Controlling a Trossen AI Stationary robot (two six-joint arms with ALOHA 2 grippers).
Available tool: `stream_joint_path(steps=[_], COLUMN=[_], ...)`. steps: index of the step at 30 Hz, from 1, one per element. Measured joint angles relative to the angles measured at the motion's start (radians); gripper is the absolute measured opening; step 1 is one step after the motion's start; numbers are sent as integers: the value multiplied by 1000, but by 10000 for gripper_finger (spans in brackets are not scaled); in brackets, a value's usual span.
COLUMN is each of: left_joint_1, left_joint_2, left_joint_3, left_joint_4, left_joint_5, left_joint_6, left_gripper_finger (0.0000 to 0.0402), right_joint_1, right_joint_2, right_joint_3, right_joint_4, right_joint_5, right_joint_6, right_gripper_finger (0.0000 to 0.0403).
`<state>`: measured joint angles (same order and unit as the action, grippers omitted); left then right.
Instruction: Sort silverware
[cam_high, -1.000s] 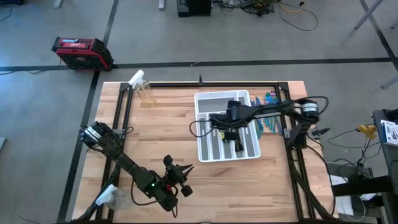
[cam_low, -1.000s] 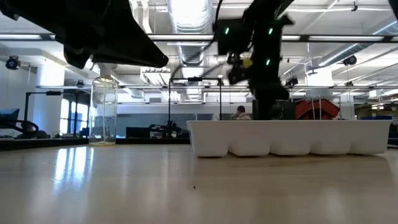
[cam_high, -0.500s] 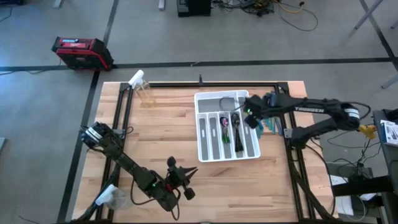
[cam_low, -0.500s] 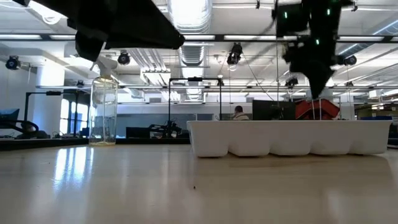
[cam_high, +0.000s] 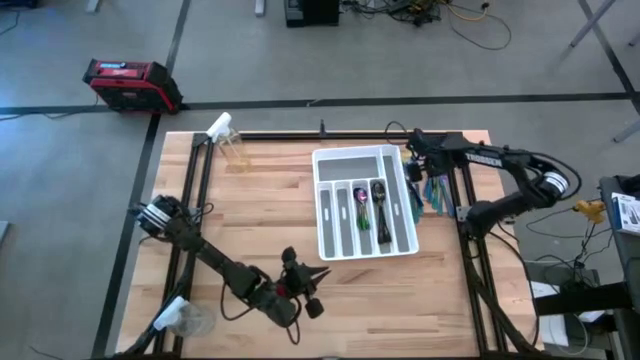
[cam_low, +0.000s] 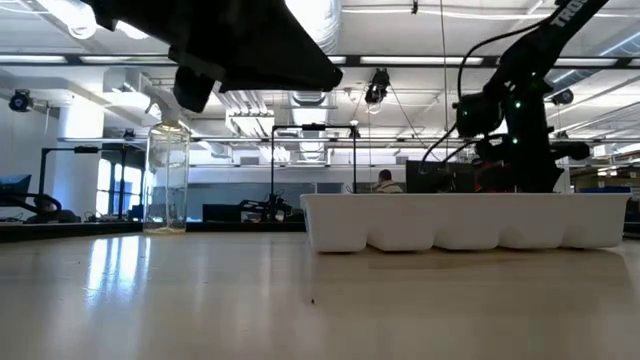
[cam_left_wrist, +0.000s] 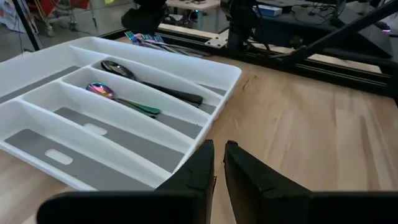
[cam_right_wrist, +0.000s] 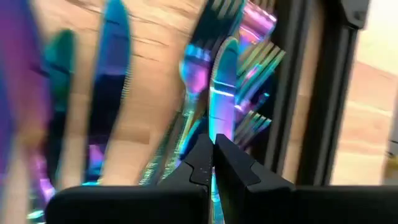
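Wooden table: right gripper jaws together over silverware; left gripper jaws together.

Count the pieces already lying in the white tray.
2: a dark spoon and an iridescent spoon, in neighbouring long compartments of the tray. No others visible.

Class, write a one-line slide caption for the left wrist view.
Left gripper, jaws nearly closed, faces the white tray holding two spoons.
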<state>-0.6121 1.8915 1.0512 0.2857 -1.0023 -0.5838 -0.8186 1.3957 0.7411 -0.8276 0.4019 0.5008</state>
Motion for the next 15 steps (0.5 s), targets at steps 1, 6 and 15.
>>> stream_joint_path(steps=[1,6,15], left_joint_1=[6,22,24], left_joint_2=[0,0,0], left_joint_3=[0,0,0], left_joint_4=[2,7,6], left_joint_5=[0,28,51], left_joint_6=[0,0,3], left_gripper_finger=[25,25,25], right_joint_1=[8,39,81], right_joint_2=[17,102,166], right_joint_3=[2,2,29], right_joint_4=[-1,-54,-81], right_joint_5=[19,120,133], right_joint_6=[4,4,-398], right_gripper_finger=[0,0,0])
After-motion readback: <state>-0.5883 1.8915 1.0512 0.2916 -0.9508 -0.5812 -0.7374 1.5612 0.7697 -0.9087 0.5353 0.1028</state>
